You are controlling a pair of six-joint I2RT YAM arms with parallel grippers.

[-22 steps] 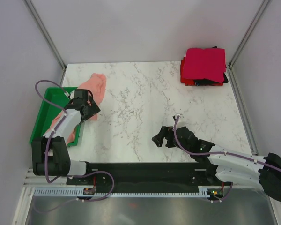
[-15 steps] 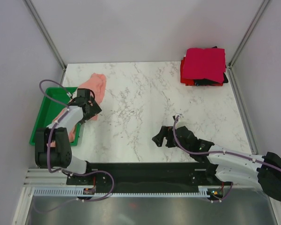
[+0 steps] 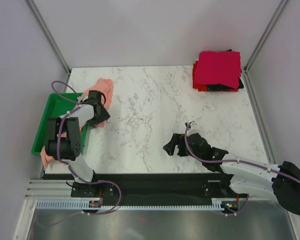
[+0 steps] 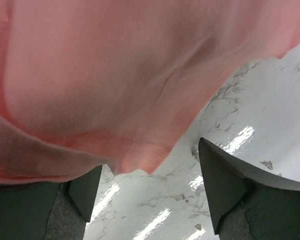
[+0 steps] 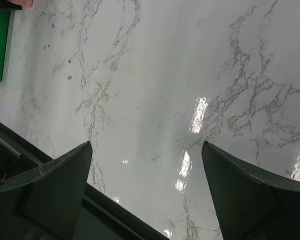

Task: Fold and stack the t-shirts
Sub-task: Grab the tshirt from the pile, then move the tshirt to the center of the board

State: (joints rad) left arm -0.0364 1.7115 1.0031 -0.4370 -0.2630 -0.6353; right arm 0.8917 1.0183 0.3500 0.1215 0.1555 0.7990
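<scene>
A black rail runs along the near edge of the table, at the bottom of the top view. Just above it, a bit right of the middle, the right claw sits low over the white stone and points left. In its own camera its two fingers stand wide apart, with only shiny table between them. It holds nothing. White table shows all round it, out to a green tray corner at the upper left of that view.

On the left, the left claw is at the right rim of the tray, which lies along the table's left edge. This claw is wide open too. In its camera the pink shirt fills the top of the frame. The hem hangs down between the left claw's fingers. The cloth lies over the left finger but is not pinched. Shiny table shows under the hem.

From above, the pink shirt spills over the tray's right rim and onto the table, toward the upper left. A small pink bit also shows at the tray's lower left corner.

A wide stretch of white table runs from both claws up to the far edge. In the upper right corner the stack of folded shirts sits tight by the post. It is crimson on top, with red and black edges peeking out below.
</scene>
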